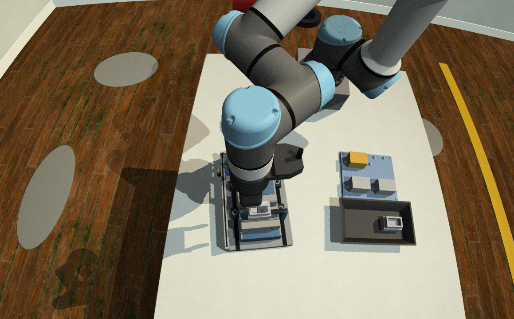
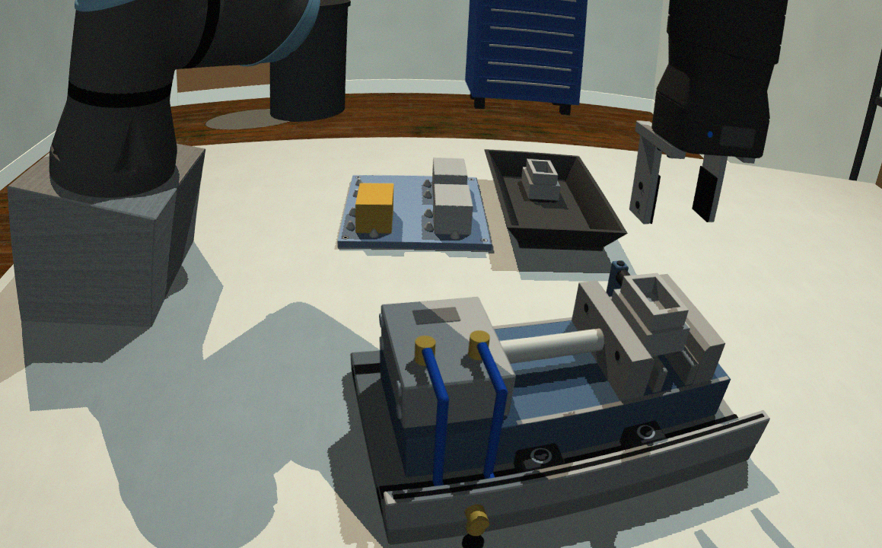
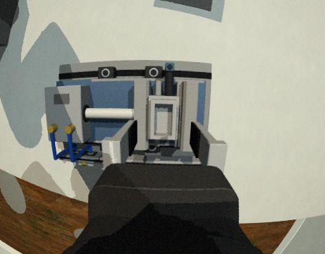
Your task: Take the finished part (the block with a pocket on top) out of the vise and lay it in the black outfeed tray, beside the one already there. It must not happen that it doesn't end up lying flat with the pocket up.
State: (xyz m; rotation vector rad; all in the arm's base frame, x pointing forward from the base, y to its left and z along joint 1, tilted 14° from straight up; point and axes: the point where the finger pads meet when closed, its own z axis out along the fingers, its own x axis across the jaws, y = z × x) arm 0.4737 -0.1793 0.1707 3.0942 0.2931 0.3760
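Overhead, the gripper point(image 2: 676, 192) hung with fingers fully apart and empty, above the finished part point(image 2: 654, 298) clamped in the vise point(image 2: 552, 381). A good descent would straddle it squarely before closing, and the outfeed tray point(image 1: 409, 222) lay at 3 o'clock in the top view.

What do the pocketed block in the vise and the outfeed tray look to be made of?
Pocketed block: probably machined metal; flat pale grey faces, crisp edges, matte, no shine. Outfeed tray: dark matte, thin sloped walls; could be plastic or painted sheet metal, the look leaves it open.
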